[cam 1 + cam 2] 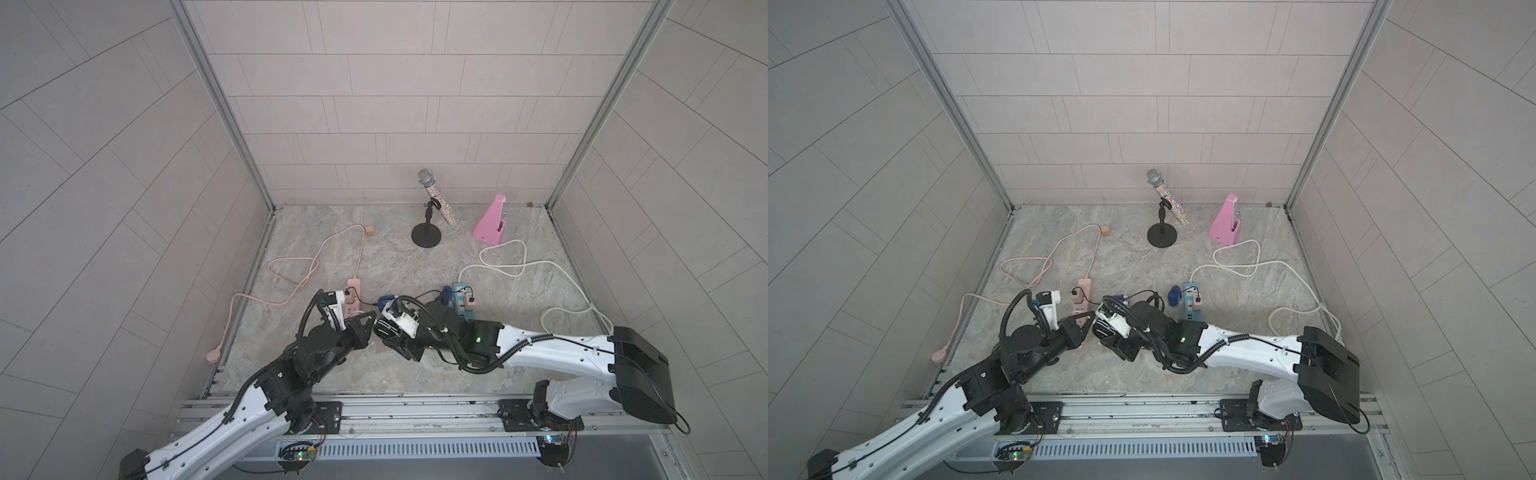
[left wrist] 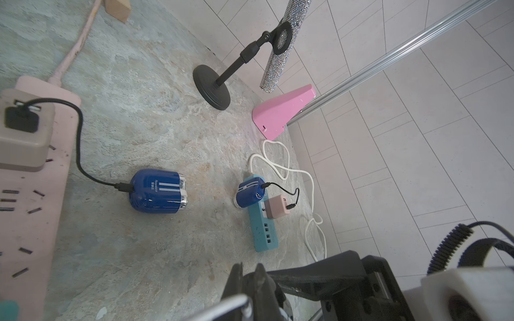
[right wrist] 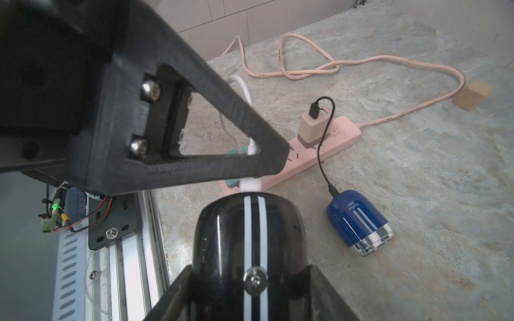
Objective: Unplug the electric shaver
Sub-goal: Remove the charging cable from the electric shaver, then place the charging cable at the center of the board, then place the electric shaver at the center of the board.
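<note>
Over the stone-look tabletop [image 1: 374, 257] in the tiled booth, your job was not finished. Your right gripper [image 3: 250, 280] stood about half open, clamped round the black shaver [image 3: 247, 236], which sat just beside the pink strip [image 3: 328, 139], at the strip's end nearest the robot. Your left gripper [image 1: 369, 322] was squeezed tight, apparently on the white plug [image 3: 250, 185], and that plug looked seated in the shaver. The grips were made; the pull was left. The shaver's long axis ran from your right gripper toward the strip, plug end leading.
</note>
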Robot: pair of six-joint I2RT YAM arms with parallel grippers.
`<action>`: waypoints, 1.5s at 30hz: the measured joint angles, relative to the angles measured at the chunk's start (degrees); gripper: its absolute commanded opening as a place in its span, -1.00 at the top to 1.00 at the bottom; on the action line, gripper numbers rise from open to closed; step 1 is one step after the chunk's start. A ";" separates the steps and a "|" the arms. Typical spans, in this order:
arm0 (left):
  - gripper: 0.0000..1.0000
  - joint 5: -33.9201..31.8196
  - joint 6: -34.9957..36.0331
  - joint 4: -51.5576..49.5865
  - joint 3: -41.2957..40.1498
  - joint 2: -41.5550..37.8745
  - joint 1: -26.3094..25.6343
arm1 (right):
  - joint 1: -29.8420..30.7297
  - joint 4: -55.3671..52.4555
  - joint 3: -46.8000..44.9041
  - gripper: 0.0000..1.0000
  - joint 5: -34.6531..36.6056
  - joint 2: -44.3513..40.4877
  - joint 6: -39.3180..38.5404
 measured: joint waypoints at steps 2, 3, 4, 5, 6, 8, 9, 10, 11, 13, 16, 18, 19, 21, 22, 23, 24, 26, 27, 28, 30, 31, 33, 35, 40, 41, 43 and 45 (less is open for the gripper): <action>1.00 0.22 0.00 -0.07 0.00 -0.70 -0.17 | 0.11 0.72 -0.83 0.54 0.24 -0.98 0.59; 1.00 0.33 0.00 -0.15 0.00 -1.07 -0.22 | 0.24 1.18 -1.25 0.54 0.44 -1.51 0.85; 1.00 0.44 0.00 -0.24 0.00 -1.40 -0.26 | 0.35 1.88 -1.77 0.54 0.63 -2.05 1.11; 1.00 0.55 0.00 -0.39 0.00 -1.75 -0.31 | 0.46 2.40 -2.16 0.54 0.72 -2.45 1.33; 1.00 0.61 0.00 -0.55 0.00 -2.14 -0.33 | 0.55 3.10 -2.64 0.54 0.76 -2.84 1.66; 1.00 0.68 0.00 -0.83 0.00 -2.67 -0.33 | 0.68 4.24 -3.39 0.54 0.87 -3.32 2.21; 1.00 0.68 0.00 -1.03 0.00 -2.86 -0.33 | 0.74 4.81 -3.74 0.54 0.87 -3.43 2.49; 1.00 0.46 0.07 -1.33 0.00 -3.08 -0.33 | 0.74 5.11 -3.98 0.54 0.87 -3.43 2.71; 1.00 -1.60 0.50 -1.86 0.02 -3.23 -0.20 | 0.74 4.26 -4.33 0.54 1.07 -3.63 3.08; 1.00 -5.81 1.16 -3.50 0.00 -4.11 1.09 | 0.57 1.90 -6.23 0.54 1.62 -4.52 3.82; 1.00 -9.07 1.77 -4.68 0.02 -4.59 1.40 | 0.37 -0.81 -8.07 0.54 1.95 -4.59 4.61; 1.00 -10.25 1.95 -5.11 0.00 -4.79 1.40 | 0.46 -1.90 -8.63 0.55 1.95 -4.59 5.05; 1.00 -10.62 1.99 -5.25 0.00 -4.79 1.40 | 0.48 -2.25 -8.83 0.54 1.99 -4.66 5.22; 1.00 -11.10 2.16 -5.49 0.00 -4.76 1.40 | 0.59 -3.08 -8.94 0.54 2.45 -5.14 5.33; 1.00 -11.28 2.19 -5.60 0.00 -4.76 1.40 | 0.63 -3.56 -8.94 0.54 2.93 -5.51 5.31; 1.00 -11.34 2.27 -5.62 0.00 -4.76 1.40 | 0.63 -4.09 -8.90 0.54 3.50 -5.90 5.25; 1.00 -11.39 2.36 -5.62 0.00 -4.72 1.40 | 0.63 -4.70 -8.70 0.53 4.20 -6.19 5.16; 1.00 -11.32 2.38 -5.62 0.00 -4.55 1.40 | 0.44 -7.23 -7.39 0.53 6.03 -6.29 4.50; 1.00 -11.21 2.40 -5.57 0.00 -4.37 1.40 | 0.17 -8.72 -6.38 0.53 6.80 -6.19 4.04; 1.00 -11.10 2.40 -5.60 0.00 -4.11 1.40 | -0.28 -10.29 -5.05 0.53 7.52 -6.05 3.61; 1.00 -10.51 2.58 -5.57 0.00 -3.28 1.40 | -2.08 -13.27 -1.46 0.53 8.63 -5.16 2.73; 1.00 -10.14 2.67 -5.57 0.00 -2.62 1.40 | -3.41 -14.51 0.76 0.53 9.03 -4.33 2.34; 1.00 -9.42 2.84 -5.55 0.00 -1.36 1.40 | -6.47 -16.85 5.77 0.52 9.92 -2.01 1.81; 1.00 -8.68 2.93 -5.51 0.00 -0.22 1.40 | -9.55 -18.47 10.84 0.52 10.62 1.03 1.40; 1.00 -6.69 3.06 -5.27 0.00 1.57 1.40 | -15.50 -24.24 24.50 0.52 12.41 13.00 0.31; 1.00 -6.40 3.08 -5.22 0.00 1.57 1.40 | -16.09 -25.46 26.99 0.53 12.85 15.63 0.04; 1.00 -5.88 3.21 -5.07 0.02 1.55 1.40 | -17.31 -27.98 32.30 0.54 13.25 21.77 -0.66; 1.00 -5.35 3.32 -5.09 0.00 1.42 1.40 | -18.47 -29.83 35.98 0.54 13.11 26.53 -1.09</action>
